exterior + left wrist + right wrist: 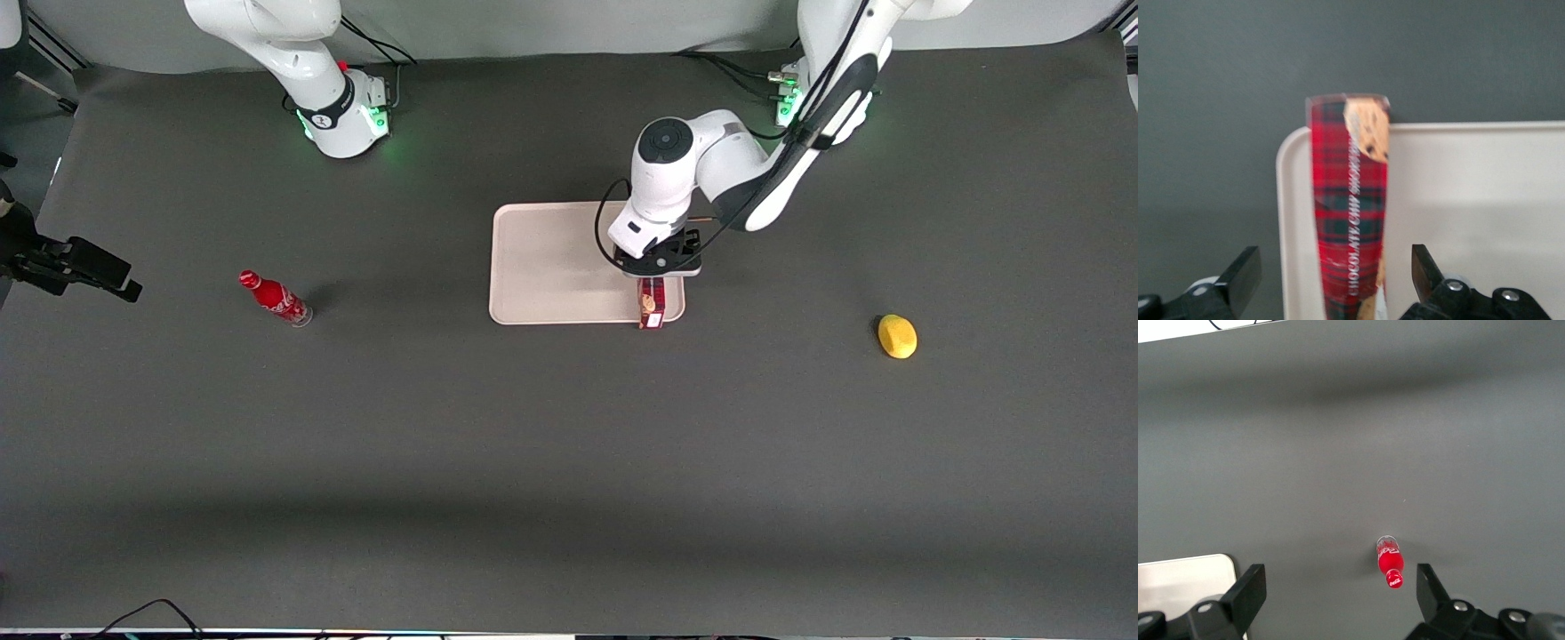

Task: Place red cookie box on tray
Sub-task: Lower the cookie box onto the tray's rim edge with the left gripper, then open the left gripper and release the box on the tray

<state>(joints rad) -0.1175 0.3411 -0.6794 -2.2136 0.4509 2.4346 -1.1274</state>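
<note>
red cookie box (652, 307) lay on tray (551, 267) edge, frame centre | gripper (659, 267) above it, released | only retreat seemingly left

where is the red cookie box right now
The red cookie box sits on the tray, along its edge toward the working arm's end, one end overhanging the rim nearest the front camera, directly beneath the open hand.

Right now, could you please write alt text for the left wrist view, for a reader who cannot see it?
A red tartan cookie box stands on edge on the pale tray near its corner, between the spread black fingers of the open left gripper, neither touching it. Dark grey table surrounds the tray.
</note>
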